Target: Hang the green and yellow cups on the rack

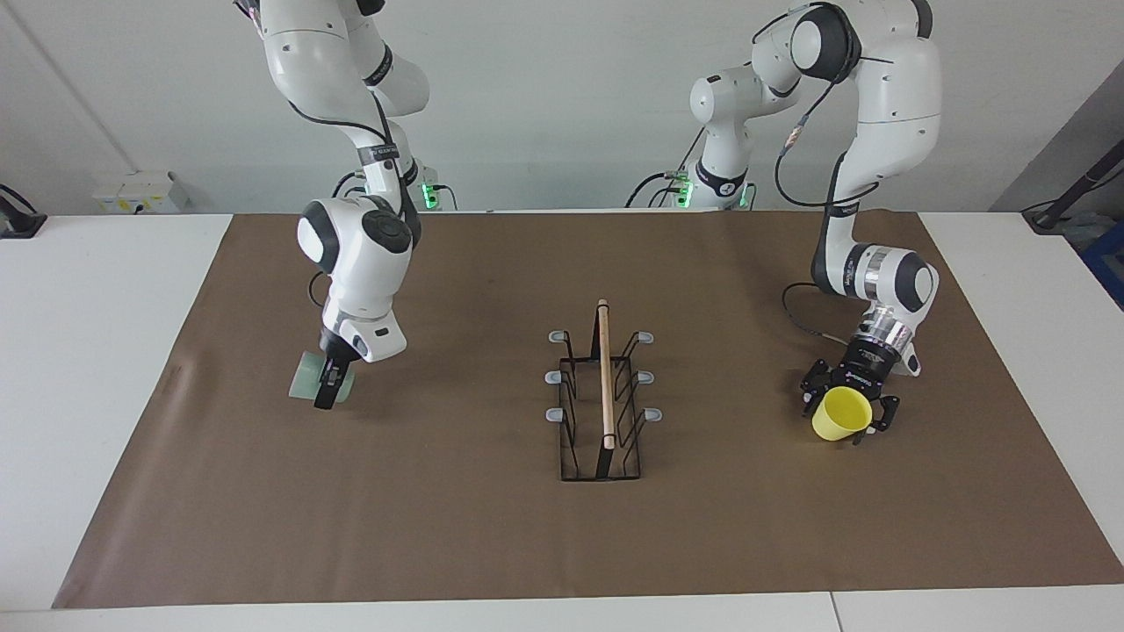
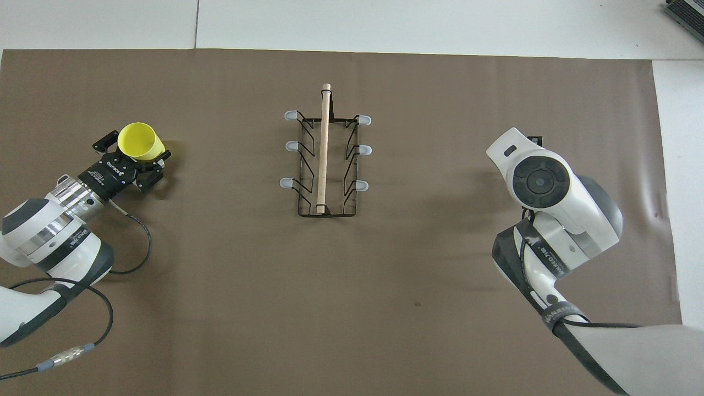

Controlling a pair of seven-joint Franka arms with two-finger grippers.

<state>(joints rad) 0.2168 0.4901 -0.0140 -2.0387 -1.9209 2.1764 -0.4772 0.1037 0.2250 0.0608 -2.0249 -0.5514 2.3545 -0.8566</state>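
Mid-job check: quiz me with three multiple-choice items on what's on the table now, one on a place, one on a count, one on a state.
1. Where does the rack stand?
A. At the left arm's end of the mat
B. Mid-mat, between the two cups
C. On the white table, off the mat

2. How many grey-tipped prongs does the rack have?
A. Four
B. Eight
C. Six

3. What is the state of the green cup?
A. Gripped by the right gripper
B. Hanging on a prong
C. Stacked in the yellow cup

Answers:
1 B: the rack sits on the brown mat between the green cup and the yellow cup.
2 C: three prongs show along each side.
3 A: the right gripper is shut on it, away from the rack.
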